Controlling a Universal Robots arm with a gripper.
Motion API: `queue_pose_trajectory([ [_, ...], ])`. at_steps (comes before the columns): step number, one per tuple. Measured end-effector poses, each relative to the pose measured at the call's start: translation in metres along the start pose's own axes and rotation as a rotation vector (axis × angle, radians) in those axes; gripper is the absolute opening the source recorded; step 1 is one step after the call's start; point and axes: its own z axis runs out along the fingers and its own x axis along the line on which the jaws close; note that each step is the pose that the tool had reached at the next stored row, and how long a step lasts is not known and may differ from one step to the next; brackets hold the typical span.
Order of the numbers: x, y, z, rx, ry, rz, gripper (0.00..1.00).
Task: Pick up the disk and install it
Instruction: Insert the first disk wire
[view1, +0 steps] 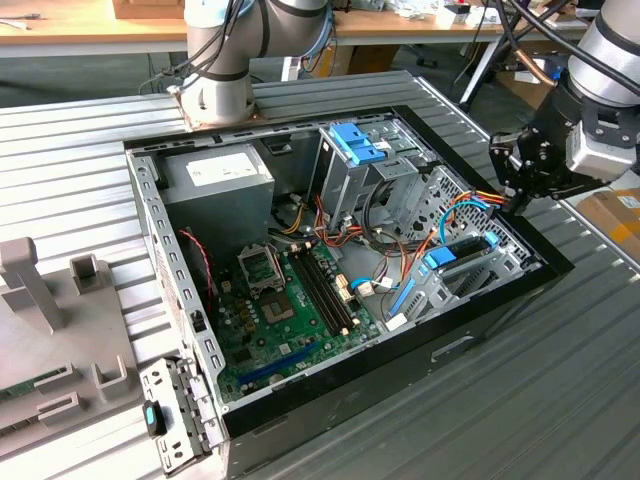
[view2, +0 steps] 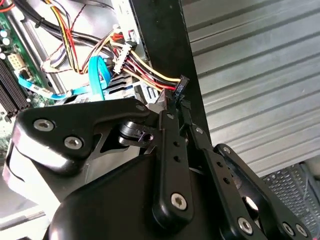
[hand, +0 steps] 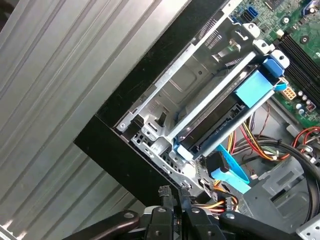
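**Hovering at the Case Rim, Disk Lying in Its Bay**

At the exterior view's left, the power supply (view1: 215, 185) wears a white label whose print is too small for me to read, and I make out no other writing. Further right, the disk (view1: 462, 262) lies in the metal drive bay (hand: 200, 75), its blue carrier ends showing. At the right my gripper (view2: 176, 101) hangs over the black case rim (view2: 160, 40), fingers (view2: 169, 145) closed on a cable connector. The tips hold this black connector (view2: 181, 83) with its red and yellow wires (view2: 142, 67). I judge a careless move could snag them or tug the plug loose.
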Motion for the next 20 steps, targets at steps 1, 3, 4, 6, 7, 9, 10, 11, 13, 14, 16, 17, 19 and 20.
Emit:
queue_pose_trajectory([
  [1,0.0000,0.0000,0.0000,-0.0018,0.0034,0.026,0.16],
  [3,-0.0001,0.0001,-0.0001,-0.0042,0.0081,0.069,0.16],
  [4,-0.0001,0.0001,-0.0001,-0.0048,0.0094,0.088,0.16],
  [6,-0.0002,0.0002,-0.0001,-0.0052,0.0101,0.113,0.16],
  [7,-0.0002,0.0002,-0.0001,-0.0062,0.0115,0.145,0.16],
  [9,-0.0003,0.0003,-0.0001,-0.0074,0.0132,0.183,0.16],
  [10,-0.0003,0.0003,-0.0001,-0.0078,0.0137,0.194,0.16],
  [11,-0.0003,0.0003,-0.0001,-0.0086,0.0147,0.215,0.16],
  [13,-0.0004,0.0004,-0.0001,-0.0099,0.0166,0.256,0.16],
  [14,-0.0004,0.0004,-0.0001,-0.0103,0.0171,0.266,0.16],
  [16,-0.0005,0.0004,-0.0001,-0.0123,0.0205,0.311,0.16],
  [17,-0.0004,0.0004,-0.0002,-0.0133,0.0228,0.327,0.16],
  [19,-0.0004,0.0005,-0.0001,-0.0158,0.0283,0.364,0.16],
  [20,-0.0004,0.0005,-0.0002,-0.0171,0.0313,0.382,0.16],
])
